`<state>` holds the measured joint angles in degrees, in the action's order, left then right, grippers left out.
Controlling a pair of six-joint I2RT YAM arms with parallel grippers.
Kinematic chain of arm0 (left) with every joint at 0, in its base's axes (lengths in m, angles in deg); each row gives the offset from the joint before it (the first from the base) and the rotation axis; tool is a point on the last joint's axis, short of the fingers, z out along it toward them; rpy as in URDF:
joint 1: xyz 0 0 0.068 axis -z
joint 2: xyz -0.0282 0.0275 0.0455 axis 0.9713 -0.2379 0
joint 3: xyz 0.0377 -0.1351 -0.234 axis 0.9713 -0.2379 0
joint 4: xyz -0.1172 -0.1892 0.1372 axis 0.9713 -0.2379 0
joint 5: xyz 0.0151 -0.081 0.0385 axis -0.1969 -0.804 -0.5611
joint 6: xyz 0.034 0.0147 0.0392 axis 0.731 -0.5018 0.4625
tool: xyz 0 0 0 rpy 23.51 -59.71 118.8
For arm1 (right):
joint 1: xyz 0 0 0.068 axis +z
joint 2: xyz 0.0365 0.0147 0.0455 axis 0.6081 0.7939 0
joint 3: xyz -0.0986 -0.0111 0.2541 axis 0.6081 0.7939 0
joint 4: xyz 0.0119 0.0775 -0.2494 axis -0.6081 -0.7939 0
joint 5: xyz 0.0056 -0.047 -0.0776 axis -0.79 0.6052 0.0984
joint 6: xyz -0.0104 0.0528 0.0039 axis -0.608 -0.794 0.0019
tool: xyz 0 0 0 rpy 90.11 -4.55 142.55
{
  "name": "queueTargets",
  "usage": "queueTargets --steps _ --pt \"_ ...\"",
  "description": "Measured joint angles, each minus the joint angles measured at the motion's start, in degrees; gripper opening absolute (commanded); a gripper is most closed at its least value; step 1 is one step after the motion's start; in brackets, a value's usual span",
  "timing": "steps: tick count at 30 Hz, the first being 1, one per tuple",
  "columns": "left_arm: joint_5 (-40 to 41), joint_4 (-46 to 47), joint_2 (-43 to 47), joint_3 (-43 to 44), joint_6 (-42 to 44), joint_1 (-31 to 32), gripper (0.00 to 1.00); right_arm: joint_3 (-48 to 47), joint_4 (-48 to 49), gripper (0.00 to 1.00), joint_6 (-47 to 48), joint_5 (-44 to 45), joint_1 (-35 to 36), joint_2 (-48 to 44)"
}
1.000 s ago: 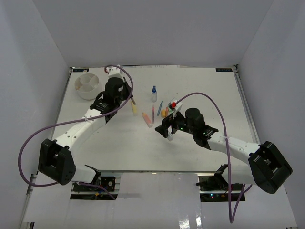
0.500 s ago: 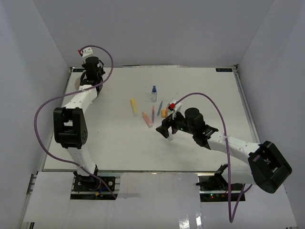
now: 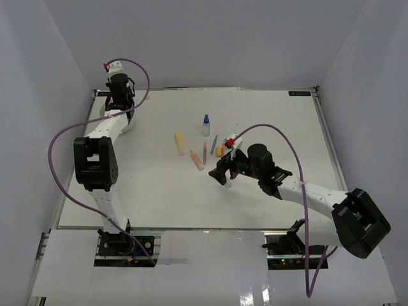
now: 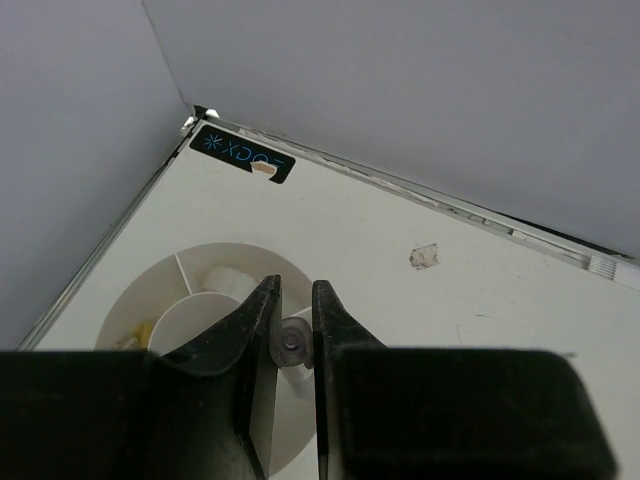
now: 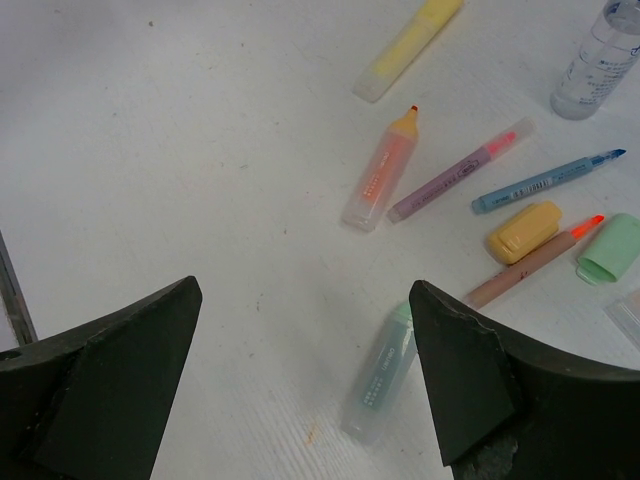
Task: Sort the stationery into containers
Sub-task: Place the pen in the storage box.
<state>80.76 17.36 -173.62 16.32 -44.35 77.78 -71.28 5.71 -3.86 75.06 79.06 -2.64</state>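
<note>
Left gripper (image 4: 293, 300) has swung to the tub (image 4: 232, 250) at upper left, fingers pinching a small clear item (image 4: 290, 342) (drop likely next); right gripper (image 5: 300, 370) holds its fingers wide.

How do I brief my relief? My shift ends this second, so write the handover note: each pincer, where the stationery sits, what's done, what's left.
Left pincer: shut on a small clear piece, above the white tub at the far-left corner.
Right pincer: open, empty, hovering over the teal marker.
Done: the tub holds a white block and a yellowish bit.
Left: release the clear piece. Loose on the table: teal marker, yellow marker, orange marker, purple pen, blue pen, brown pen, yellow block, green block, bottle.
</note>
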Motion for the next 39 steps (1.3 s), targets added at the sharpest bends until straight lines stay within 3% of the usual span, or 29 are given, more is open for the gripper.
queueTargets --steps 21,25,33,36,39 --pt "-1.29 -5.38 -5.49 2.45 1.66 -1.05 0.40 0.02 -0.04 0.92 -0.04 0.33 -0.35 0.00" --pt "-2.10 -6.25 -5.31 2.60 1.05 -1.07 0.48 0.02 -0.79 0.92 -0.15 1.51 -0.46 -0.02" --pt "-7.15 -13.57 1.84 2.27 -3.06 -1.07 0.89 -2.84 -8.48 0.90 -2.47 7.41 -0.68 0.83" --pt "-9.60 -15.98 8.96 0.68 -4.79 -1.07 0.98 -5.90 -10.84 0.94 -3.58 9.64 -0.72 2.12" --pt "-12.50 -17.77 17.35 -1.49 -6.88 -1.07 0.98 -8.70 -13.05 0.98 -5.22 11.52 -0.68 4.39"
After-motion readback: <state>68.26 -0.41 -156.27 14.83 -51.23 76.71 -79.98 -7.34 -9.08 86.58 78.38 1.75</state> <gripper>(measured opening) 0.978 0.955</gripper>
